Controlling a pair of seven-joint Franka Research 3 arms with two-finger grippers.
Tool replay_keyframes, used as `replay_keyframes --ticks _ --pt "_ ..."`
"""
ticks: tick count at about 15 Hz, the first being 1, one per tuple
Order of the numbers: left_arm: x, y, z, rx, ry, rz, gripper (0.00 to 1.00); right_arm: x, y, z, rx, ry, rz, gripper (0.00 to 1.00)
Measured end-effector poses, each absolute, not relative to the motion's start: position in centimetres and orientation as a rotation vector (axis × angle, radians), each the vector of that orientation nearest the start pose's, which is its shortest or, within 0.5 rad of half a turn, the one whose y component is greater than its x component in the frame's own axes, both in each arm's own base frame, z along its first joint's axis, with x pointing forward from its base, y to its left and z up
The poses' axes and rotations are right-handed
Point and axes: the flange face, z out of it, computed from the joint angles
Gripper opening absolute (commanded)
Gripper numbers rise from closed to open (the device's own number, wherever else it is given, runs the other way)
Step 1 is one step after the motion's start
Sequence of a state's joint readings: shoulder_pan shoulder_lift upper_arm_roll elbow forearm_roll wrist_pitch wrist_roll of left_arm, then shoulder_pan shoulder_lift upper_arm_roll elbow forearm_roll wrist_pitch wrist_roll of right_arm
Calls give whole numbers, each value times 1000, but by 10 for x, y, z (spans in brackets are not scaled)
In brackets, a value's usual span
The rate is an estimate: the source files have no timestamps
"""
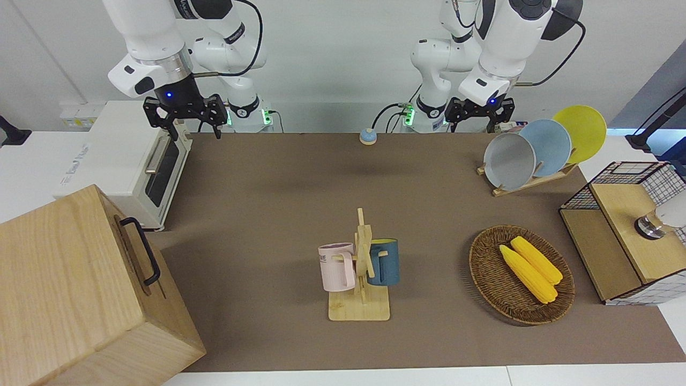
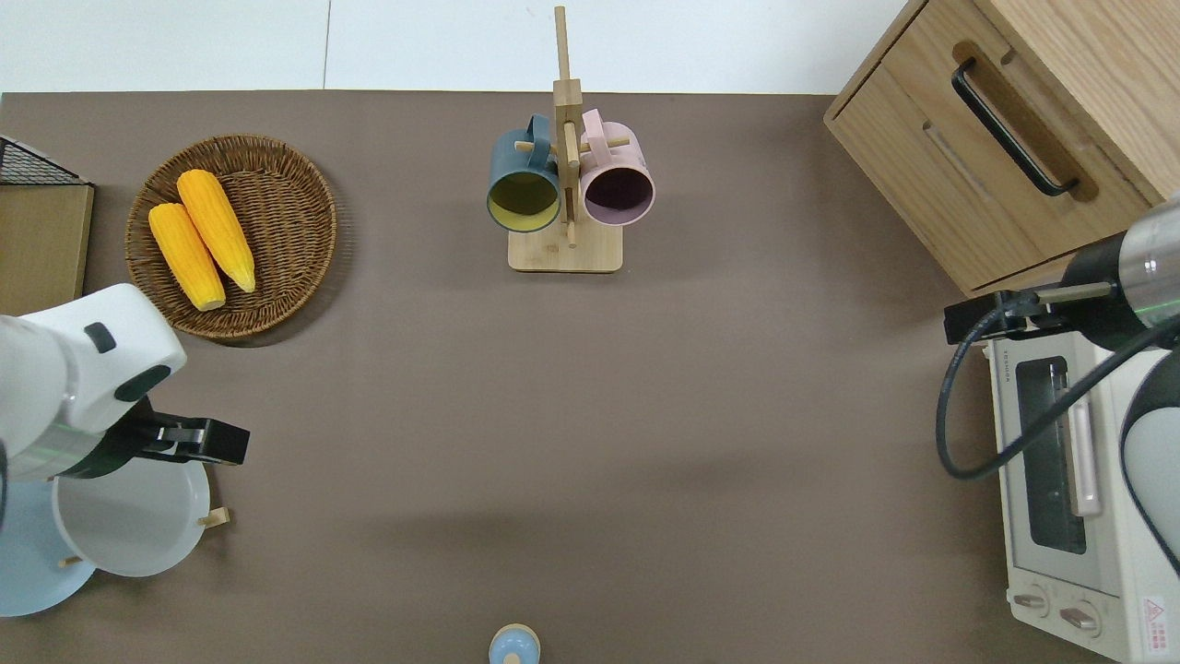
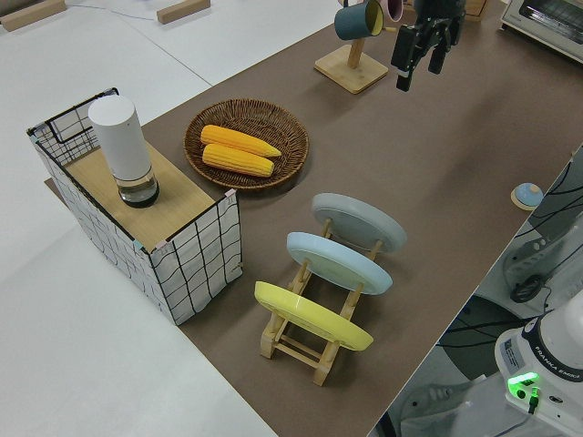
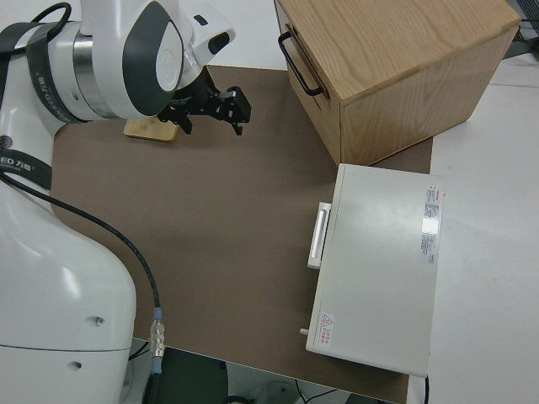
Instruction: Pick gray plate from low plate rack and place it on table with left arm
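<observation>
The gray plate (image 1: 509,161) leans in the slot of the low plate rack (image 1: 528,182) farthest from the robots, at the left arm's end of the table (image 1: 268,187). It also shows in the overhead view (image 2: 129,521) and the left side view (image 3: 358,221). My left gripper (image 1: 481,120) is open and empty, up in the air. In the overhead view it (image 2: 184,441) is over the plate's edge farthest from the robots. In the left side view its (image 3: 417,77) fingers stand apart. My right gripper (image 1: 195,131) is open and parked.
A light blue plate (image 1: 546,147) and a yellow plate (image 1: 581,131) stand in the same rack. A wicker basket with corn (image 1: 521,274) and a wire crate (image 1: 627,230) lie farther out. A mug stand (image 1: 360,268), a toaster oven (image 1: 128,161) and a wooden cabinet (image 1: 69,289) stand elsewhere.
</observation>
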State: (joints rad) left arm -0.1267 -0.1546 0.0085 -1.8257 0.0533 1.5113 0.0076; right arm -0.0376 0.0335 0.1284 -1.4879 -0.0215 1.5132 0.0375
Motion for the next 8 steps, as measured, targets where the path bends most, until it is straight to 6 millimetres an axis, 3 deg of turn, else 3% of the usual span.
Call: replay_keyframes --ticks 5,8 --pt "491 35 580 -3111 155 275 985 558 47 640 -3158 -82 11 983" --pt "488 66 579 -3130 103 281 985 558 47 640 -3158 -82 11 983"
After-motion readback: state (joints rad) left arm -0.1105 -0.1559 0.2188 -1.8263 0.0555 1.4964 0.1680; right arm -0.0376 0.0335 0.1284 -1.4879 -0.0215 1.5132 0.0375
